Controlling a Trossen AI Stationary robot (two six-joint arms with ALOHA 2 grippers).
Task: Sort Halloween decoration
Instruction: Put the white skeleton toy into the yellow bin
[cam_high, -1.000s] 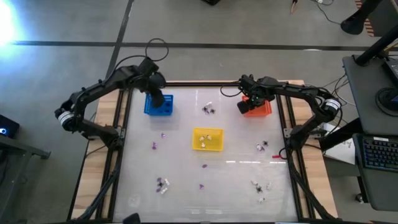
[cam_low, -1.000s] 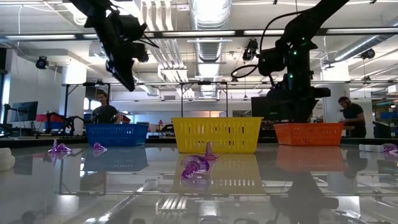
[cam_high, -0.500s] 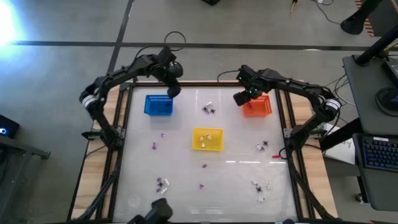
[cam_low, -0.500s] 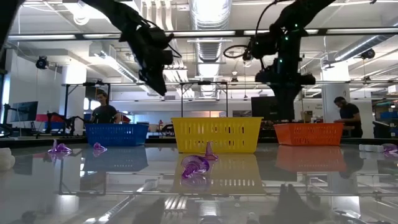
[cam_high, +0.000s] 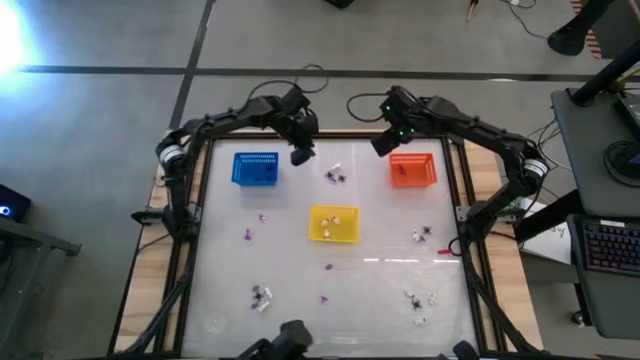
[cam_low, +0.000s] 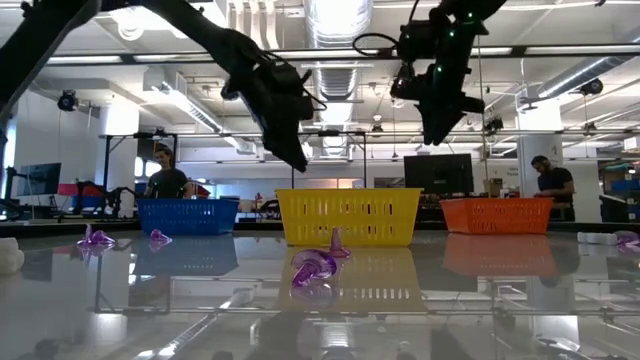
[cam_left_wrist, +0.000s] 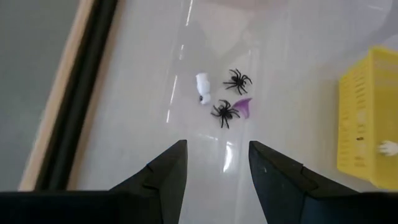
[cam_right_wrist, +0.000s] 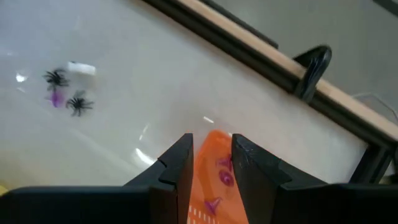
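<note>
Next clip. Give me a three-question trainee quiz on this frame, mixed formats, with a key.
1. True or false: the left gripper has its fingers apart with nothing between them.
2. Which basket holds purple trinkets? A) blue basket B) yellow basket C) orange basket
3. Fill in: the cluster nearest the left gripper has two black spiders, a white trinket and a ____ one.

Key: 1 true; 2 C; 3 purple.

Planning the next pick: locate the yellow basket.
In the high view the yellow basket sits mid-table, between and nearer than the blue basket and orange basket.
</note>
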